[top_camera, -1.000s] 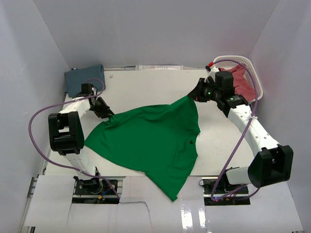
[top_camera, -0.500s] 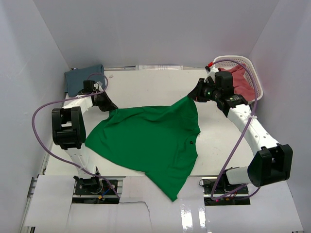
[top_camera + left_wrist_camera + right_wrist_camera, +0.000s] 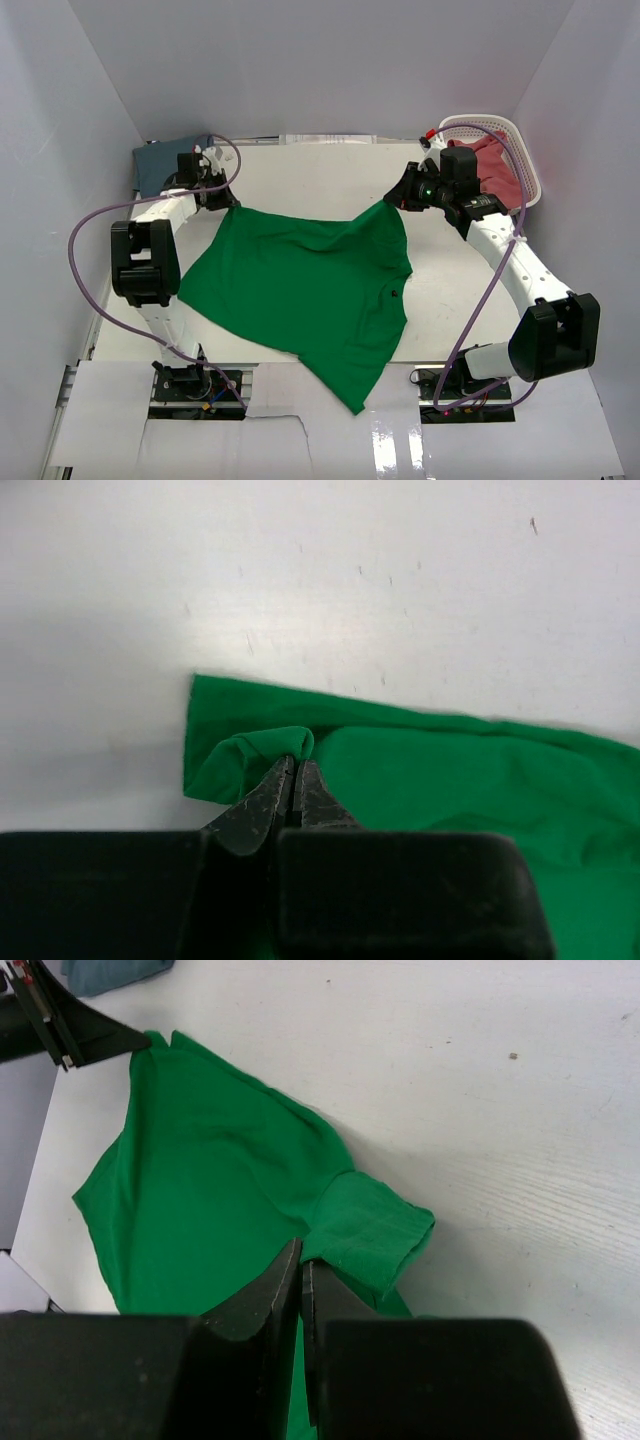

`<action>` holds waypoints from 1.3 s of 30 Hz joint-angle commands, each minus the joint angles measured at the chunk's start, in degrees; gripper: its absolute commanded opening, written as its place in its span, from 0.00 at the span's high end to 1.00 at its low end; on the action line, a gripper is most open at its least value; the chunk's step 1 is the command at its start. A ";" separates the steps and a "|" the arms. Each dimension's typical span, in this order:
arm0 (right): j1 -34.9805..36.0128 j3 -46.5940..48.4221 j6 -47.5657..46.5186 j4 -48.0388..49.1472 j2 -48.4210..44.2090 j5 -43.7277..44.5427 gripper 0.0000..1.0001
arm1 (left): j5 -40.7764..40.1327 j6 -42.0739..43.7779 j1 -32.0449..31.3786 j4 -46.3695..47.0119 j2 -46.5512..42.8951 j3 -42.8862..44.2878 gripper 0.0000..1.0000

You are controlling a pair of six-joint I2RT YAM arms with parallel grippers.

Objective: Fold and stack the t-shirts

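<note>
Left claw [image 3: 293, 776]: pinching shut on a corner fold of the green t-shirt [image 3: 450, 770].
Right claw [image 3: 300, 1260]: clamping together on the opposite corner.
Shirt: lying spread between the claws on the bench [image 3: 320, 175].
Risk: thin pinches slipping loose while pulling, corner dropping, cloth wrinkling.

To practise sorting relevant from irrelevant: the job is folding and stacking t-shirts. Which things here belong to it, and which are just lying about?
Belong to the job: green t-shirt, pinched by left gripper and right gripper; blue t-shirt; red t-shirt.

Lying about: white basket, holding the red t-shirt; table.
</note>
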 commanded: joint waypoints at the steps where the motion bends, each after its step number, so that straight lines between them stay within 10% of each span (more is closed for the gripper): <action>1: -0.13 1.07 0.05 3.45 -0.17 -1.78 0.92 | -1.69 5.06 0.26 2.84 2.78 7.74 1.00; 10: -0.30 1.95 -0.47 2.39 -0.60 -1.26 0.92 | 2.89 2.97 0.26 -6.36 12.45 21.20 0.94; 16: -0.39 1.68 -0.30 2.75 -0.34 -2.31 0.92 | -7.05 1.82 0.26 -9.64 13.87 18.56 0.52; 25: -0.39 1.51 -0.39 2.75 -1.22 -1.43 0.92 | -19.45 -3.80 0.61 -31.88 24.94 35.61 0.69; 31: -0.48 1.24 -0.39 2.48 -1.22 -1.44 0.92 | -19.01 -6.79 1.14 -28.73 23.19 35.44 0.59; 39: -0.48 1.77 -0.30 2.39 -0.78 -1.96 0.92 | -8.56 -6.27 1.14 -14.68 20.63 33.77 0.72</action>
